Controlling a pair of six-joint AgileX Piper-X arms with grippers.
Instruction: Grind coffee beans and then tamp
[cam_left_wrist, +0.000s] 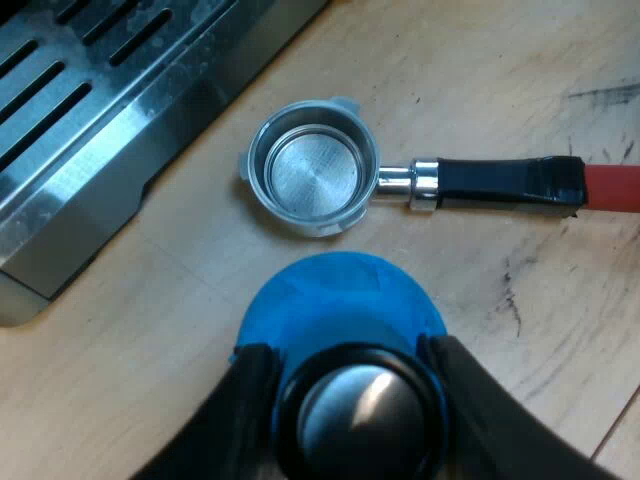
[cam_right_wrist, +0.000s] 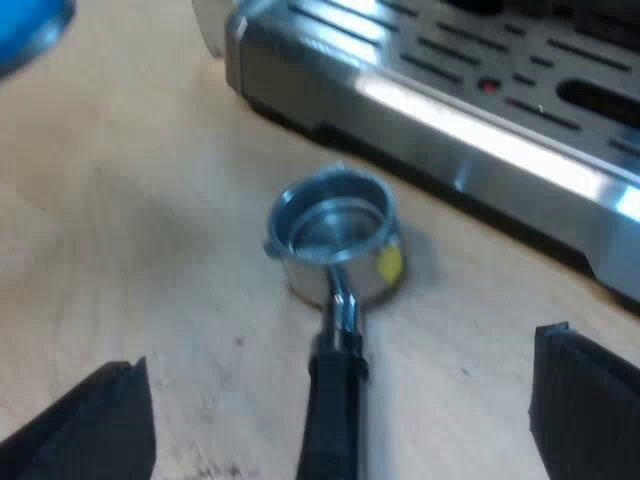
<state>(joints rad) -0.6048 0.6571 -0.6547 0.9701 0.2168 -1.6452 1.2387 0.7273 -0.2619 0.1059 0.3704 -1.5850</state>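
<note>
Your left gripper is clamped on the round blue tamper with its shiny metal centre
The steel holder with an empty round basket and a black handle ending in red lies on the pale wooden table beside the steel espresso machine; your right gripper gapes wide over that handle

The metal holder lies on the desk, basket empty, near the espresso machine. The right pincer is spread wide over its dark handle.
</note>
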